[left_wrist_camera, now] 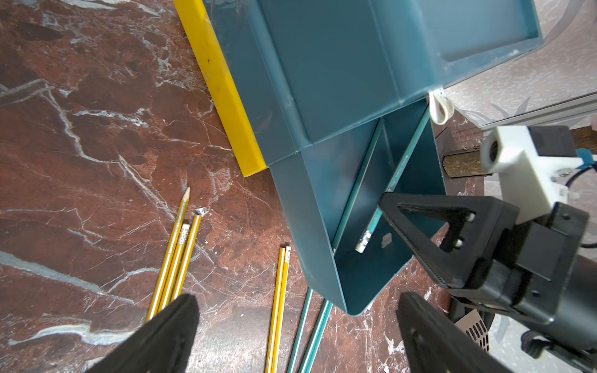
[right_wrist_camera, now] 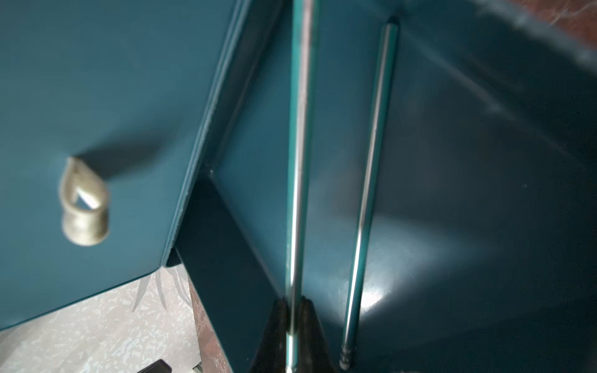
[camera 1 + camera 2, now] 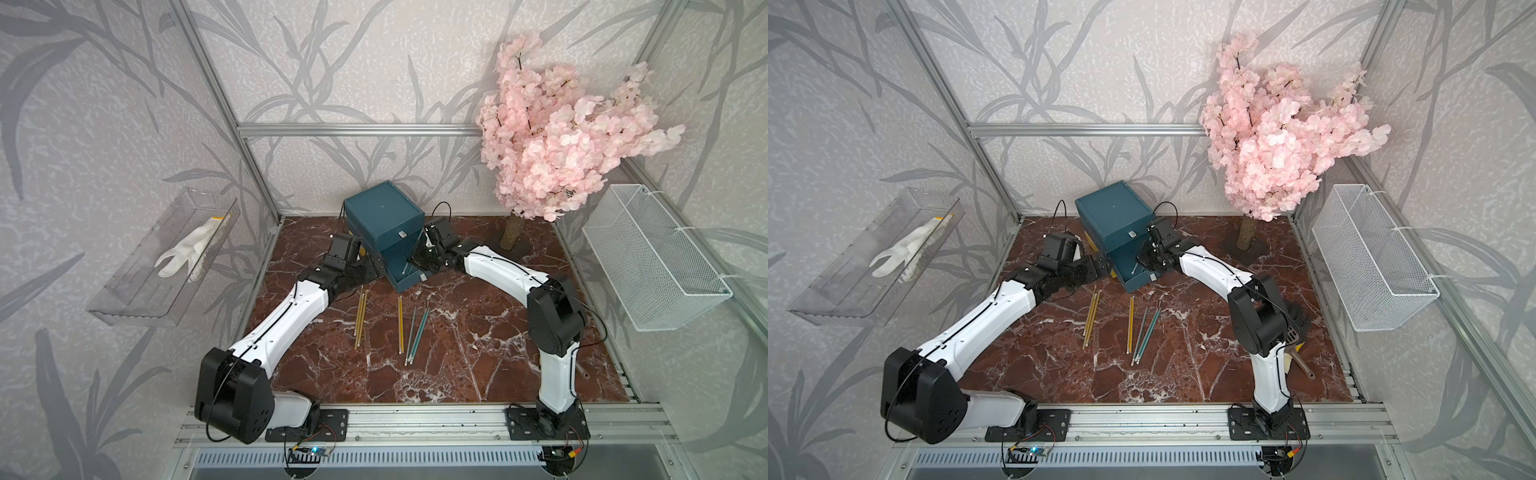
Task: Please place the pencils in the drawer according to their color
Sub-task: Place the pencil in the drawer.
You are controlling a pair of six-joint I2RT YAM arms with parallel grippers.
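Tabletop (image 3: 457,353): pencil (image 2: 298,161) seemingly inside end effector (image 2: 293,310)

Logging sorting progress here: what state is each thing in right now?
Top drawer: shut.
Open drawer: pulled out, second teal pencil lying inside.
Right gripper: shut on held pencil inside that drawer.
Left gripper: open, empty.
Yellow pencils: loose on table.
Teal pencils: loose on table.
Glove: lying in clear tray.
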